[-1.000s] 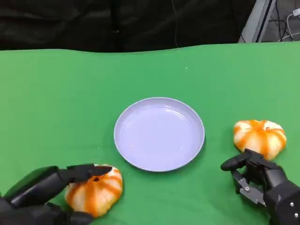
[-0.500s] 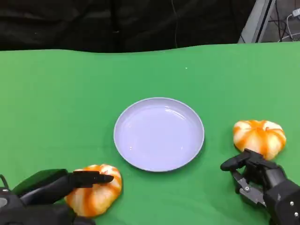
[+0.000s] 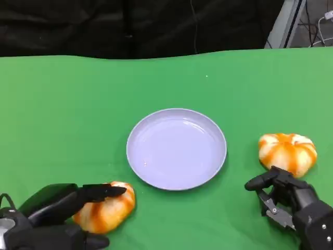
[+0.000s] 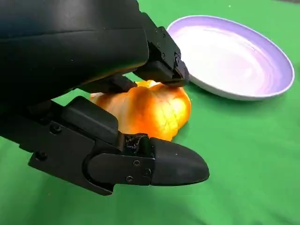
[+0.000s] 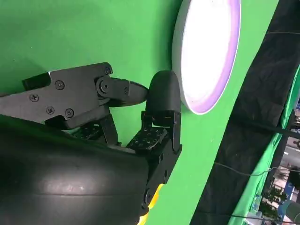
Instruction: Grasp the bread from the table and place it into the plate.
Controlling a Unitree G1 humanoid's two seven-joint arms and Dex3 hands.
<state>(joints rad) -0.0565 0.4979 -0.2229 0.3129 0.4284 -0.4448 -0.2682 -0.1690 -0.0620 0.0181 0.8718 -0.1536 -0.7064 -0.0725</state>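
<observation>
An orange-and-white striped bread roll (image 3: 106, 212) lies on the green table (image 3: 67, 114) at the near left, just near and left of the plate's rim; the left hand (image 3: 57, 213) is around it, one finger laid over its top and another low at its near side, so the fingers are still open around the roll, which seems to rest on the cloth; the left wrist view shows the same roll (image 4: 147, 110) between an upper finger touching its top and a lower finger (image 4: 154, 164) beside it; the pale lilac plate (image 3: 177, 115) sits at the table's centre, nothing in it; a second striped roll (image 3: 289, 151) lies to the right of the plate, apart from it; the right hand (image 3: 289, 200) sits just near that roll, fingers closed together, holding nothing; a black backdrop (image 3: 130, 26) hangs beyond the far edge.
</observation>
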